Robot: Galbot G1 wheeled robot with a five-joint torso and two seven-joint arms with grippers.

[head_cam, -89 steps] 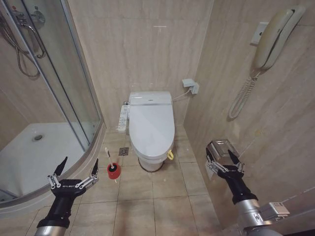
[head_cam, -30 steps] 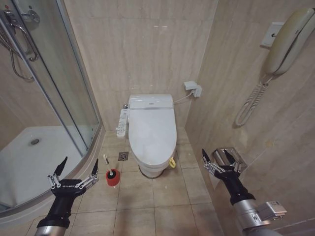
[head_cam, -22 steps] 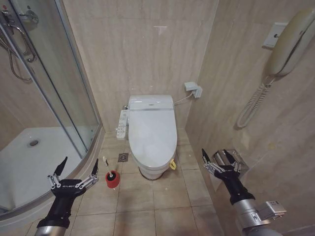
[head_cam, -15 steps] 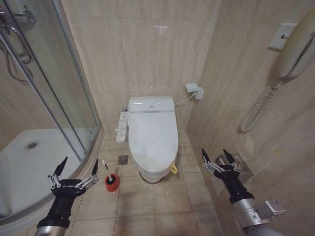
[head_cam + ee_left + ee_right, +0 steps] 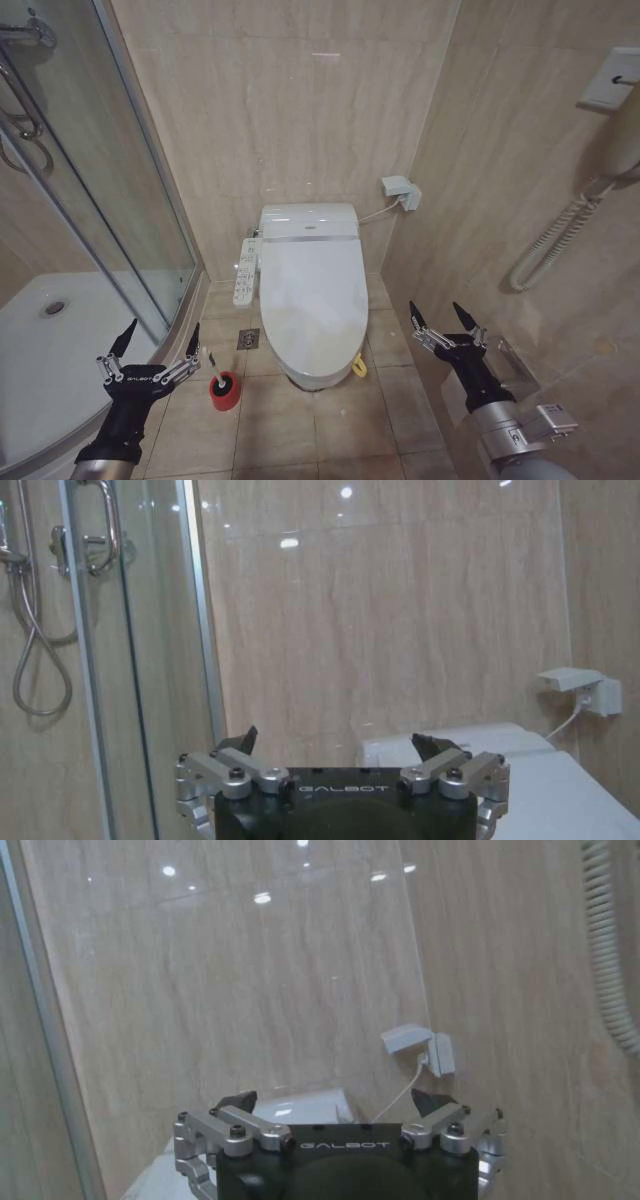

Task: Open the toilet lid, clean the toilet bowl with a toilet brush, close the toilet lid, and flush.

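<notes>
The toilet lid (image 5: pixel 310 295) lies shut over the one toilet against the back wall, so nothing is opened yet. One toilet brush (image 5: pixel 215 366) stands in its red holder (image 5: pixel 224 391) on the floor, just left of the toilet, ready to be lifted. Two grippers hang low and empty: the left gripper (image 5: pixel 150 345) near the brush, the right gripper (image 5: pixel 441 323) by the right wall, both with jaws spread.

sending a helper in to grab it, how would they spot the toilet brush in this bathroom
Start at the white toilet, its toilet lid shut, against the back wall. On the floor tiles between it and the glass shower enclosure stands the toilet brush: a thin white stick rising from a small red holder, the sole red thing among beige tiles and white fixtures.
</notes>
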